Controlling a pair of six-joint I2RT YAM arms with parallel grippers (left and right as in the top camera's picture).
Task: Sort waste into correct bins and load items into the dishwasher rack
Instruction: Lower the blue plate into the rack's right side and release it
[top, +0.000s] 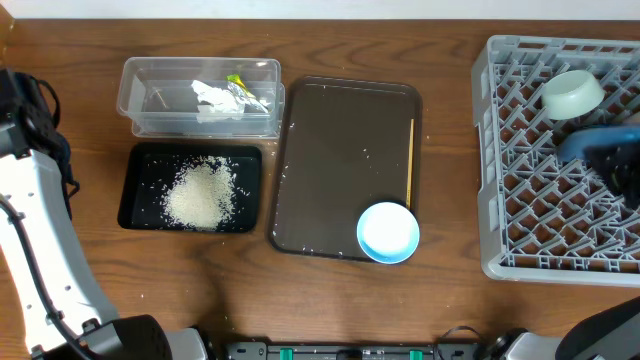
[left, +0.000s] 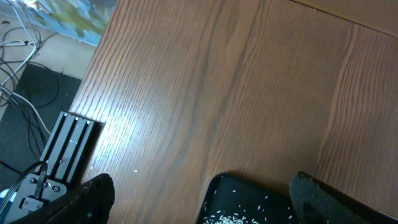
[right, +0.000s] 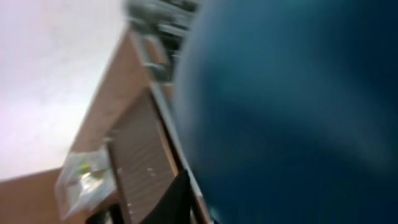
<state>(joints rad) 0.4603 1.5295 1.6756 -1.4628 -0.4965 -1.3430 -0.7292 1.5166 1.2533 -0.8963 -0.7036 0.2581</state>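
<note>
While the left arm (top: 40, 240) is hovering over the table (left: 249, 74), how are the left jaws standing? — M.

Left jaws are gaping wide and gripping nothing. The two dark fingers (left: 93, 198) are sitting at opposite bottom corners of the wrist view. Between them the black tray (left: 214, 193) is showing one corner, with loose rice (left: 227, 219) lying in it. — K.

And the right jaws? — M.

Cannot tell whether they are standing apart, together or clamping. The blue plate (right: 298, 93) is filling the right wrist view, blurred, and hiding all but one dark finger. Overhead, the dark end of the right arm (top: 615, 160) is overlapping that plate inside the dishwasher rack (top: 487, 150), which is standing on the table's right side. Whether the two are touching, I cannot tell. — K.

What else is sitting in the rack? — M.

The mint green bowl (top: 572, 93) is lying tilted in the far part, just beyond the plate. — K.

Moving outward? — M.

The brown serving tray (top: 340, 130) is occupying the middle of the table. The chopstick (top: 411, 160) is lying along its right edge, and the light blue bowl (top: 388, 232) is sitting upright at its near right corner. Left of it, the clear tub (top: 130, 95) is holding crumpled paper (top: 212, 95) and a yellow-green wrapper (top: 238, 82). Just in front of the tub, the black tray is carrying the rice heap. — K.
</note>
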